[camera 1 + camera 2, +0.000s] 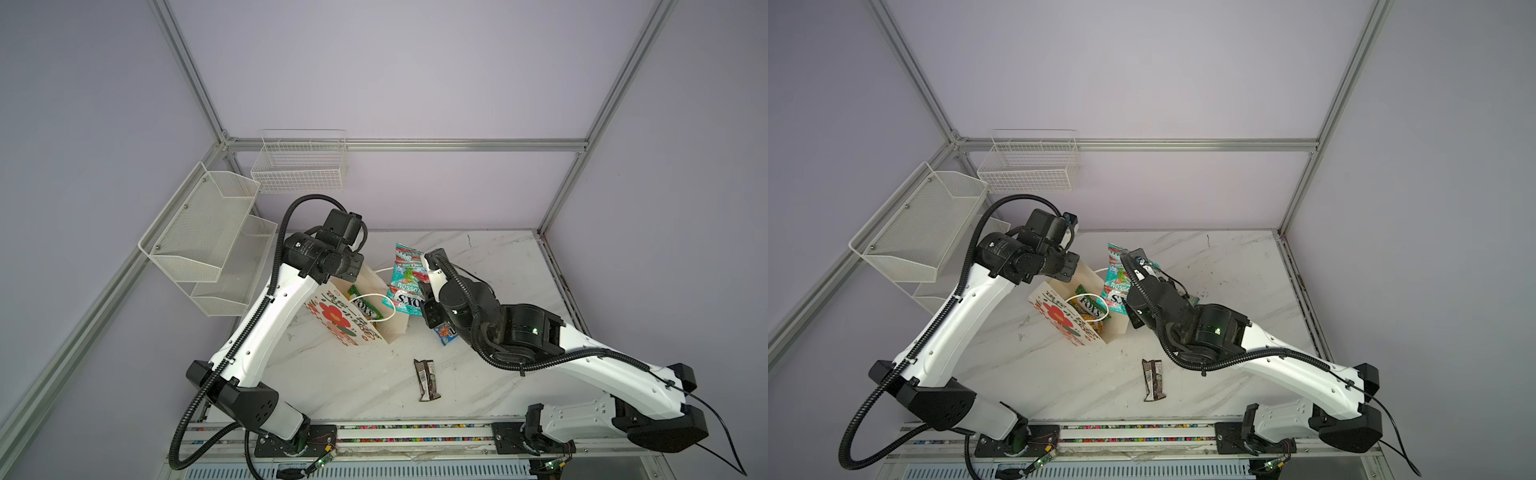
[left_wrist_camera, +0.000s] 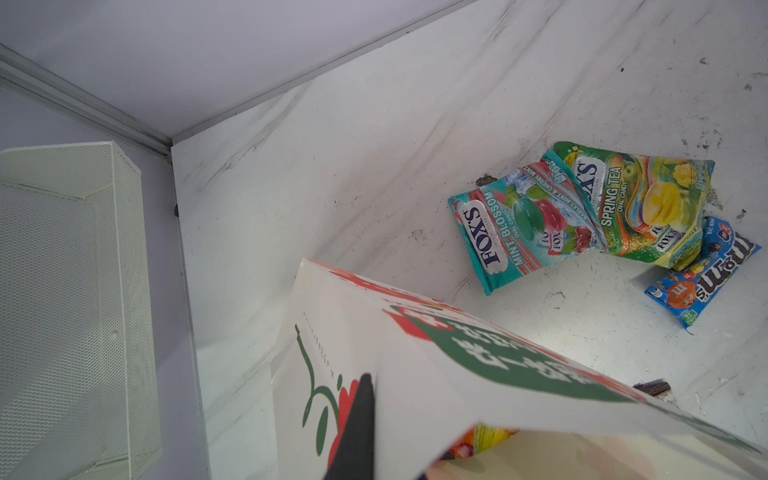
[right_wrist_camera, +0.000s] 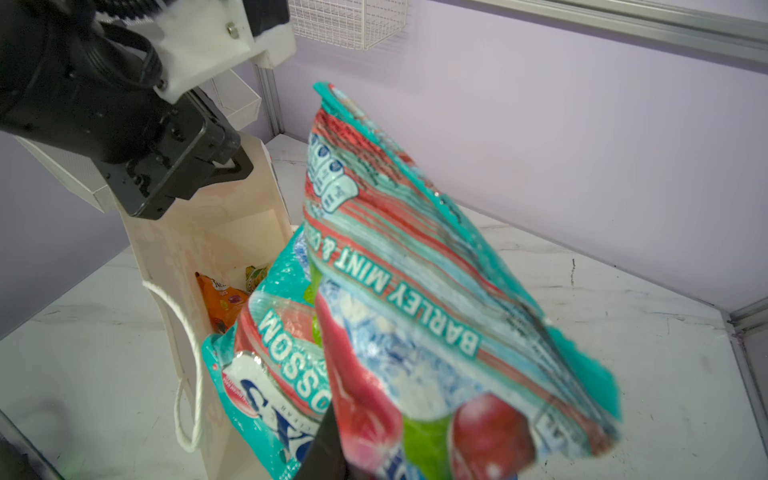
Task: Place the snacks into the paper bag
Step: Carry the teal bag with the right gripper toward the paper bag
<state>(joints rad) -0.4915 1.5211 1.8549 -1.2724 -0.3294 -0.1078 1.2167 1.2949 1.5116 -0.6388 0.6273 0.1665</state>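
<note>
A white mesh shelf (image 1: 199, 245) hangs on the left wall. Near it, the left gripper (image 3: 230, 164) is pinched tight on the back rim of the paper bag (image 1: 332, 318).

The bag stands tall on the white marble table (image 1: 498, 266) and leans a little. Its open mouth faces up, and its red flower side faces the front left.

A green FOX'S packet (image 1: 365, 308) lies inside the bag. Its long side runs from back left to front right, and a white cord handle loops over it. In the right wrist view, an orange packet (image 3: 220, 303) sits deep inside the bag.

Just to the right of the bag, the right gripper (image 1: 426, 274) has its fingers closed on the teal FOX'S packet (image 1: 404, 282). It holds the packet up in the air. The packet stands on end, so its long side runs up and down. The FOX'S name is upside down. That end points down and hangs at the right edge of the bag's mouth.

A small blue m&m's packet (image 1: 445, 334) peeks out from under the right arm, and part of it is hidden. In front, well apart from the bag, a dark-brown wrapper (image 1: 427, 379) lies flat on the table. Its long side runs from front to back.
</note>
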